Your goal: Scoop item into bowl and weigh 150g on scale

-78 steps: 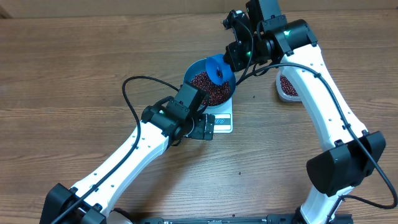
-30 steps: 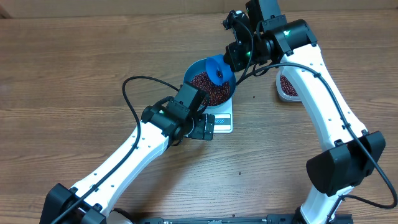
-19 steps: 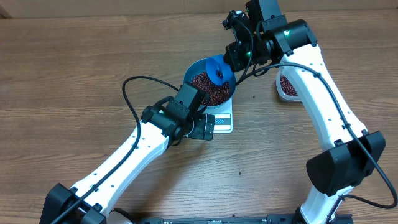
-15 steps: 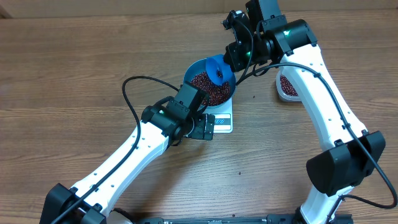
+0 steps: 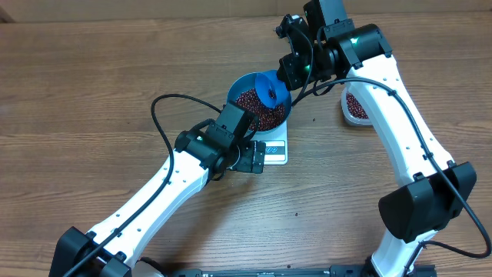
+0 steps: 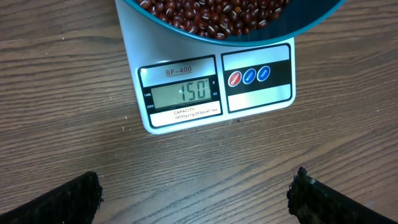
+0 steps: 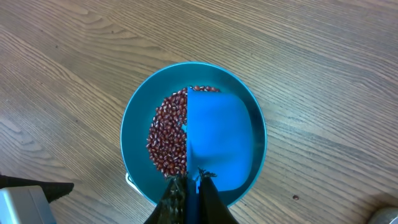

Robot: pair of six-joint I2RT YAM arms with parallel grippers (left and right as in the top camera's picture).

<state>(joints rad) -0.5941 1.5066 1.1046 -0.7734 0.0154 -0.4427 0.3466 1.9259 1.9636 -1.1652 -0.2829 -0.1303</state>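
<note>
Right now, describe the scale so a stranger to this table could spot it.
On the wooden table, find the blue bowl of red-brown beans near the middle. The scale is the flat white square beneath it, one edge poking out on the near side. It alone carries a number display and three round buttons.

beans: dark red, in bowl | bowl: blue, on scale | scale: white, display 150
</note>
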